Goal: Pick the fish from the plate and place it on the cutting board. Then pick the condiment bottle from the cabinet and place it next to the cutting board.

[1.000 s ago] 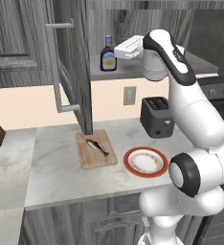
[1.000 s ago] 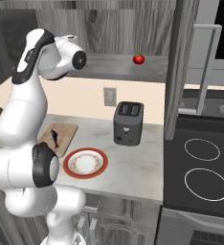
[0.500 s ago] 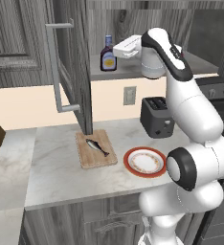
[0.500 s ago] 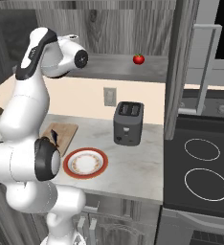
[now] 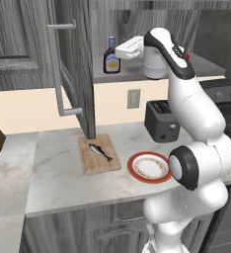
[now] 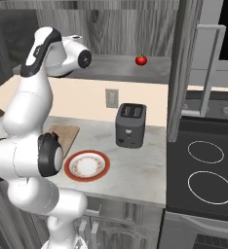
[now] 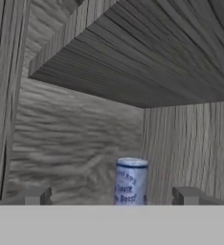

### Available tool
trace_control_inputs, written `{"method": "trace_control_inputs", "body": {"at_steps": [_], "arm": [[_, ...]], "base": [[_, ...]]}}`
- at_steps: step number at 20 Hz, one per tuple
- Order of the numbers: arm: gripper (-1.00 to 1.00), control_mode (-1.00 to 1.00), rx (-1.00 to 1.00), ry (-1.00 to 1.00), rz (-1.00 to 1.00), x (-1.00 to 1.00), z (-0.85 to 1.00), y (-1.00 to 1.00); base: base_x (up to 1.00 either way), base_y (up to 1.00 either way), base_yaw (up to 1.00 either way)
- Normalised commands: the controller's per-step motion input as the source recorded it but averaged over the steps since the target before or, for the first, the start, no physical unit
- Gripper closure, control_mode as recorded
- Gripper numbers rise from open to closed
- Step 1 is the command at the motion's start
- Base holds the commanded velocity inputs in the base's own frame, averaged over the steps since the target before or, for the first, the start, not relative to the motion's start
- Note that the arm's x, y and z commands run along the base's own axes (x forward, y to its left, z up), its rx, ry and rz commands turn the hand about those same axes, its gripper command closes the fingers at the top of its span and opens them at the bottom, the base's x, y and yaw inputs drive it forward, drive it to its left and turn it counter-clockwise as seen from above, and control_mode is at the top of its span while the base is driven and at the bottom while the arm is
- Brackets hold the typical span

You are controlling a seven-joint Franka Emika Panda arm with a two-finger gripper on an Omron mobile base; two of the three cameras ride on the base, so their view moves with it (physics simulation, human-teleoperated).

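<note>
Now, with the fish already on the cutting board, I should centre my wide-apart gripper on the condiment bottle on the cabinet shelf before closing.

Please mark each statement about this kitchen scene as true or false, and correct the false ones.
1. The fish lies on the cutting board. True.
2. The plate holds the fish. False: the plate carries nothing; the fish is on the board.
3. The condiment bottle stands upright on the shelf of the cabinet. True.
4. The gripper is shut on the bottle. False: its jaws stand open, and in the hand view the bottle is ahead between the fingertips, not gripped.
5. The tomato sits on the counter beside the toaster. False: it rests on the cabinet shelf above the toaster.
6. The cabinet door is open. True.
</note>
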Motion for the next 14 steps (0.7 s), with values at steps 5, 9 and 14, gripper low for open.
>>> {"method": "trace_control_inputs", "body": {"at_steps": [5,9,14], "arm": [[-1.0,-1.0,0.0,0.0,0.0,0.2,-0.01,0.0],[-1.0,-1.0,0.0,0.0,0.0,0.18,0.0,0.01],[-1.0,-1.0,0.0,0.0,0.0,0.14,0.0,0.04]], "base": [[0.0,0.0,0.0],[0.0,0.0,0.0],[0.0,0.0,0.0]]}}
